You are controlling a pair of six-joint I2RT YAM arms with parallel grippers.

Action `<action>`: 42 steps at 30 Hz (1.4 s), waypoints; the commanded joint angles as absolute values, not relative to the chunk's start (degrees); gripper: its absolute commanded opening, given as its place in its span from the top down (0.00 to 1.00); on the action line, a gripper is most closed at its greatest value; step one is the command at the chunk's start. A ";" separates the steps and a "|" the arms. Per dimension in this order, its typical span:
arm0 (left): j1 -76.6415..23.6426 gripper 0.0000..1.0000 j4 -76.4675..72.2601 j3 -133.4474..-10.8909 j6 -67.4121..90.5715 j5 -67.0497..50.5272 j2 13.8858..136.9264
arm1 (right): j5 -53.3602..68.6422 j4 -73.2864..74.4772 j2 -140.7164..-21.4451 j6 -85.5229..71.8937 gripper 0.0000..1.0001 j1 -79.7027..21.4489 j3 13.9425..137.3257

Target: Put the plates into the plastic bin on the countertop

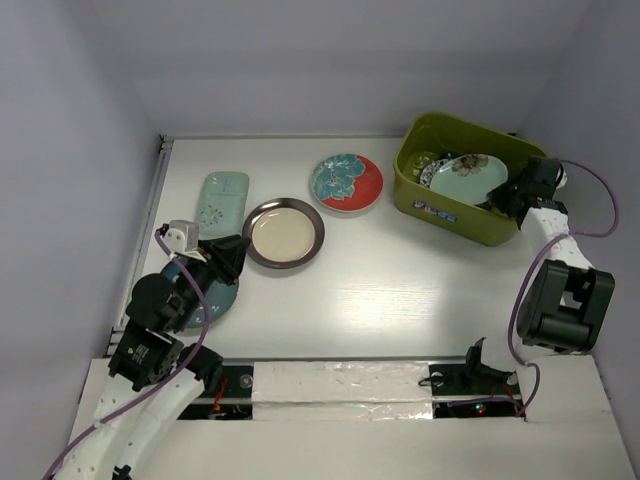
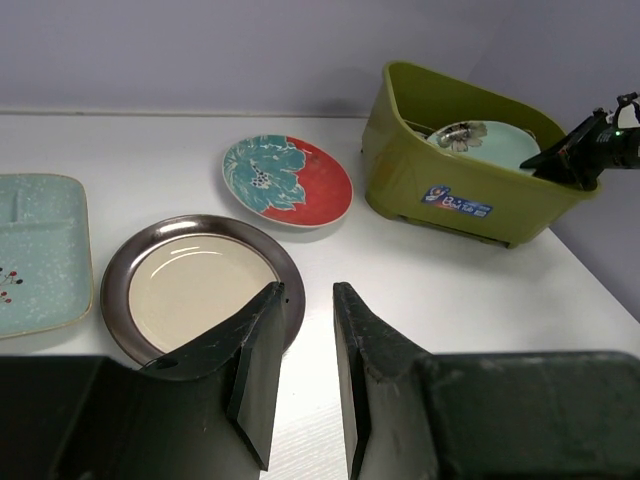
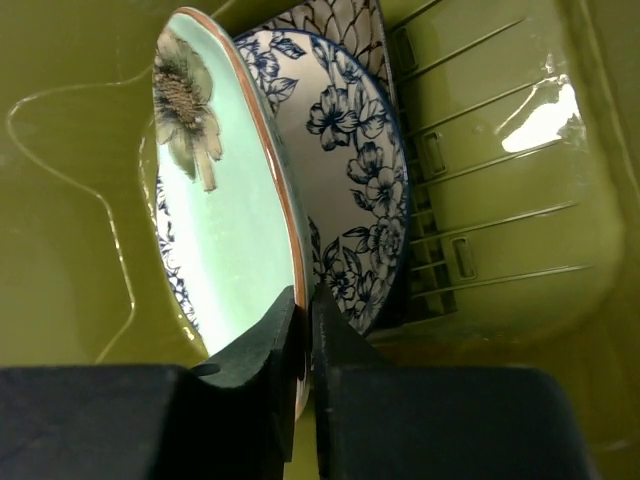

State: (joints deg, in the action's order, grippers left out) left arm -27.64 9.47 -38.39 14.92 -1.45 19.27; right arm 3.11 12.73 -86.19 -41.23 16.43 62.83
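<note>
The olive-green plastic bin [image 1: 417,190] stands at the back right of the white countertop [image 1: 400,290]. My right gripper [image 1: 508,194] reaches over its right rim and is shut on the edge of the mint round plate [image 3: 215,210], which leans tilted inside on the blue-white patterned plate [image 3: 355,180]. A dark patterned dish [image 3: 335,20] lies behind them. My left gripper [image 2: 308,300] is open and empty, just left of the brown-rimmed cream plate [image 2: 190,285]. The red-teal floral plate [image 2: 288,180], the pale mint rectangular plate [image 2: 35,250] and the dark teal plate [image 1: 212,298] lie on the countertop.
Pale grey walls close in the countertop at the left, back and right. The dark teal plate lies partly under my left arm [image 1: 165,305] near the left wall. The bin shows in the left wrist view [image 2: 455,200] with a white-blue label on its side.
</note>
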 commanded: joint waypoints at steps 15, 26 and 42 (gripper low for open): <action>-27.86 0.77 7.65 -40.61 15.03 -2.29 18.11 | -3.44 10.81 -72.26 -37.18 0.27 16.00 63.72; -27.86 1.00 7.56 -40.69 15.29 -0.53 18.72 | 0.53 -6.02 -64.58 -45.69 1.00 -18.34 48.89; -27.86 0.84 8.00 -40.69 15.47 0.62 19.34 | 6.68 -34.71 -110.38 -65.65 0.41 -37.61 53.61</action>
State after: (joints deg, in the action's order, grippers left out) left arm -27.64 9.96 -38.39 15.55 0.84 18.94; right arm 6.09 -25.36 -107.63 -61.30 -36.88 50.11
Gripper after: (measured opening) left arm 0.158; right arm 0.595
